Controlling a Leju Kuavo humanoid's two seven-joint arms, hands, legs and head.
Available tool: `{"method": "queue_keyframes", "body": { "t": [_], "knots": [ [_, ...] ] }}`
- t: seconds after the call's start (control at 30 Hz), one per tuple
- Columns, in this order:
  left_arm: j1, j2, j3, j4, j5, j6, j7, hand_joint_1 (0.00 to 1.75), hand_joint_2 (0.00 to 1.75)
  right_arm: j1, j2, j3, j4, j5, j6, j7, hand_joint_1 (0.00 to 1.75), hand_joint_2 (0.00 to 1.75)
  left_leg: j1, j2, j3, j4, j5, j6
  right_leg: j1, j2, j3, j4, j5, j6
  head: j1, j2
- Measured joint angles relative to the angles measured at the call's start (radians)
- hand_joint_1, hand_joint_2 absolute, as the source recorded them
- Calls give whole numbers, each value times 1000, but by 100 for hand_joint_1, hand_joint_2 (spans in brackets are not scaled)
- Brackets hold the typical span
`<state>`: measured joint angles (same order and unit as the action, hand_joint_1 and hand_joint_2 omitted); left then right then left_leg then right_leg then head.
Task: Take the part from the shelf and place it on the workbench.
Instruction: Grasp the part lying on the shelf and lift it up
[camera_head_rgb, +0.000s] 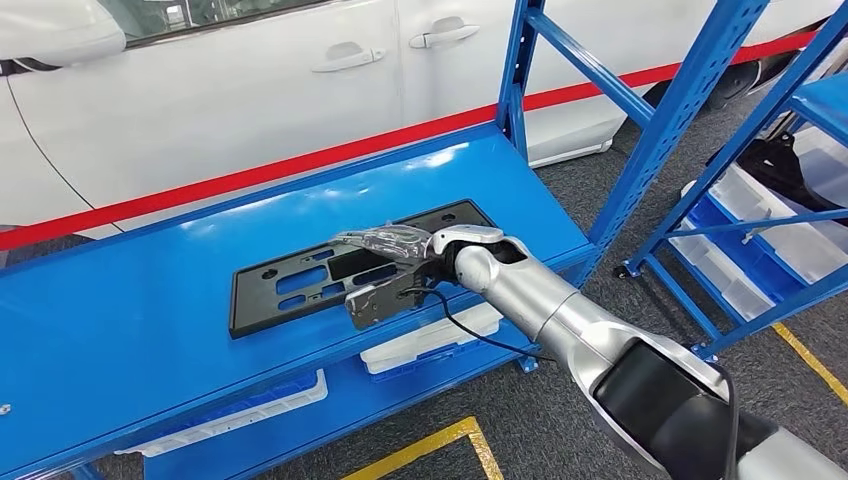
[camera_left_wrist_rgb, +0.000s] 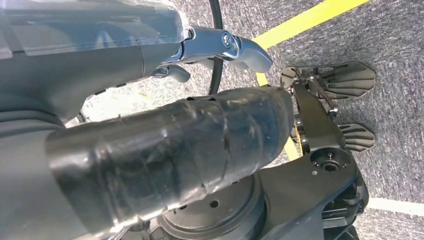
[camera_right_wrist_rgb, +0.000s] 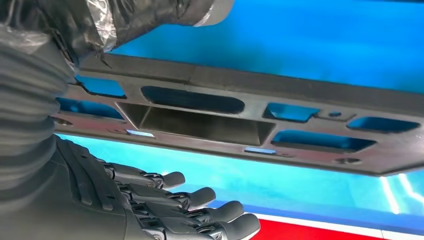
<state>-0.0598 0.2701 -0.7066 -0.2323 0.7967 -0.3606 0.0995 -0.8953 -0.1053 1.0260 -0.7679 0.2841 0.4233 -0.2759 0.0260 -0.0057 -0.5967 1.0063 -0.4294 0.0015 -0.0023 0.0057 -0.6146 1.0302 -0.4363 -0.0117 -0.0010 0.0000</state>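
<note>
The part (camera_head_rgb: 290, 285) is a flat black plastic plate with several cut-outs, lying on the blue shelf board (camera_head_rgb: 120, 300). My right hand (camera_head_rgb: 385, 268) reaches over the plate's near right portion, with the fingers stretched above it and the thumb at its front edge. In the right wrist view the plate (camera_right_wrist_rgb: 300, 95) passes between the thumb and the fingers (camera_right_wrist_rgb: 200, 210). Blue shelf shows between fingers and plate, so nothing is gripped. My left hand (camera_left_wrist_rgb: 165, 145) hangs at my side above the grey floor, holding nothing.
A white car behind a red tape stands behind the shelf. Blue uprights (camera_head_rgb: 515, 70) rise at the shelf's right end. A second blue rack with clear bins (camera_head_rgb: 760, 220) stands to the right. White bins (camera_head_rgb: 430, 340) sit on the lower shelf, and a yellow line (camera_head_rgb: 440, 440) marks the floor.
</note>
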Motion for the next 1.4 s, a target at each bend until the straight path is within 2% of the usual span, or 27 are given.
{"method": "queue_keyframes", "body": {
  "t": [0.37, 0.53, 0.67, 0.97, 1.23, 1.4],
  "knots": [
    [8, 0, 15, 0, -2, -12, -12, 0, 0, 10, -3, 71, 0, 112, -111, 17, 0, 175, 0, 0, 0, -1, 1, -7, 0, 0, 0, 0, 0, -1, 0, 0],
    [14, 0, 18, 0, -4, -12, -23, 0, 0, 37, 8, 109, 4, 227, -260, 64, 0, 175, -1, 0, -1, -1, 0, -8, -1, -1, 1, -1, 0, -1, 0, 0],
    [15, 0, 18, -2, -11, -7, -22, 0, 0, 68, 48, 119, 39, 291, -350, 87, 0, 175, -1, 0, -1, -1, 0, -8, -1, -1, 0, -1, 0, -1, 0, 0],
    [2, -9, 18, -8, -30, 16, 7, 0, 0, 90, 163, 121, 196, 368, -438, 98, 0, 175, 0, 0, -1, -1, 0, -8, 0, 0, 0, -1, 0, -1, 0, 0],
    [-3, -19, 18, -11, -39, 28, 14, 0, 0, 86, 210, 121, 258, 406, -456, 113, 0, 175, -1, 0, 1, -1, 0, -9, -1, 0, 2, -1, 0, -1, 0, 0],
    [-12, -24, 23, -11, -45, 41, 22, 0, 0, 86, 238, 121, 285, 450, -501, 149, 9, 175, -1, 1, 3, -1, -1, -9, -1, 0, 4, -1, 0, -1, 0, 0]
  ]
}}
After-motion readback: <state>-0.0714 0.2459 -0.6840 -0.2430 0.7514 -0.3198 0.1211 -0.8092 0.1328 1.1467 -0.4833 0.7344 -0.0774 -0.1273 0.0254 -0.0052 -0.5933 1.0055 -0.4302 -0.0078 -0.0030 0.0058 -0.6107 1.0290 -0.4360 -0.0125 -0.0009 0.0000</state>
